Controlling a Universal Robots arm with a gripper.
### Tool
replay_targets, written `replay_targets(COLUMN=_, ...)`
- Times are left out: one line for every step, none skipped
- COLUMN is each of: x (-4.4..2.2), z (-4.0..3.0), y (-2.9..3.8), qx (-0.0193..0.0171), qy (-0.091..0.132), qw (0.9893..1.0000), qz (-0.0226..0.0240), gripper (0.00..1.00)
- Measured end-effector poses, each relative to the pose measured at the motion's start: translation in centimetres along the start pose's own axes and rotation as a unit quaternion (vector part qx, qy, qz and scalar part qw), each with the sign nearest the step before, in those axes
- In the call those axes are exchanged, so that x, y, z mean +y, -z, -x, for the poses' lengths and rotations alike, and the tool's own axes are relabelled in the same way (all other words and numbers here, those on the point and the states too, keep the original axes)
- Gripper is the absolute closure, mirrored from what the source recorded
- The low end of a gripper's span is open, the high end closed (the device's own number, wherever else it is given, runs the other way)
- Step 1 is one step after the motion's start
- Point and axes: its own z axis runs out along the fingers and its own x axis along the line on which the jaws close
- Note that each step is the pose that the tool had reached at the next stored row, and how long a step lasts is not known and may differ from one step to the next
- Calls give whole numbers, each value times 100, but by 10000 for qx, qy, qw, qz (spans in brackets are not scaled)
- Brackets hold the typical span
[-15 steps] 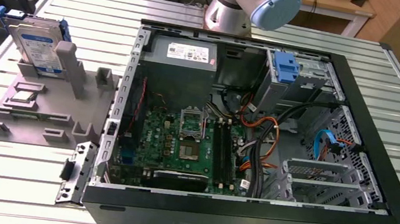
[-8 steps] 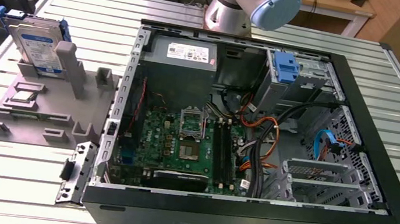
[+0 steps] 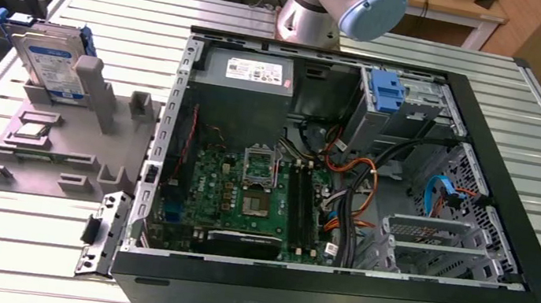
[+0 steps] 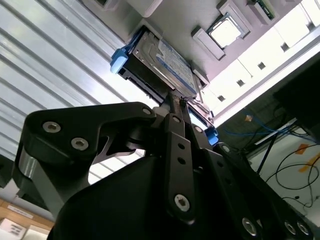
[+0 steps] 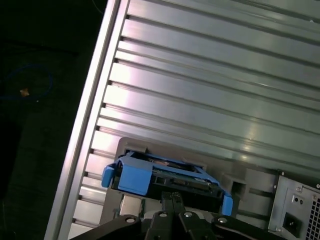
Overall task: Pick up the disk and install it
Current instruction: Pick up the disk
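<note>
The disk [image 3: 50, 61] stands upright on its edge in a grey holder [image 3: 59, 146], on the table at the exterior view's left. It is silver-grey with a white-and-blue label and a blue carrier frame. My gripper [image 3: 24, 6] hangs just above the disk's upper edge, close to the frame's middle. In both wrist views the fingers sit close together, with the gripper [image 4: 176, 102] at the edge of the disk [image 4: 165, 60]. The fingertips meet beside the blue frame of the disk [image 5: 165, 175], and the gripper [image 5: 172, 197] has nothing between them.
An open computer case [image 3: 513, 233] lies on the slatted metal table [image 3: 13, 243] at the exterior view's right. Inside are a motherboard [image 3: 254, 197], cables, a grey power supply [image 3: 250, 73] and a blue bracket [image 3: 385, 92] at the drive bay. The arm's base [image 3: 322, 8] stands behind the case.
</note>
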Motion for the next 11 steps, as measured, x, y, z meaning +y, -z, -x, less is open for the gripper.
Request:
replay_targets(x=0, z=0, y=0, qx=4, qy=81, qw=10000, qz=2, gripper=90)
replay_targets(x=0, z=0, y=0, qx=8, qy=165, qw=9999, qz=3, gripper=90)
replay_targets(x=0, z=0, y=0, qx=12, qy=244, qw=9997, qz=5, gripper=90)
replay_targets(x=0, z=0, y=0, qx=15, qy=321, qw=9995, qz=7, gripper=90)
replay_targets(x=0, z=0, y=-1, qx=19, qy=396, qw=9992, qz=8, gripper=90)
replay_targets(x=0, z=0, y=-1, qx=22, qy=469, qw=9989, qz=10, gripper=90)
replay_targets(x=0, z=0, y=-1, qx=25, qy=540, qw=9985, qz=11, gripper=90)
replay_targets(x=0, z=0, y=0, qx=28, qy=605, qw=9982, qz=13, gripper=90)
replay_targets(x=0, z=0, y=-1, qx=31, qy=669, qw=9978, qz=14, gripper=90)
replay_targets(x=0, z=0, y=-1, qx=33, qy=723, qw=9974, qz=15, gripper=90)
replay_targets(x=0, z=0, y=-1, qx=36, qy=774, qw=9970, qz=16, gripper=90)
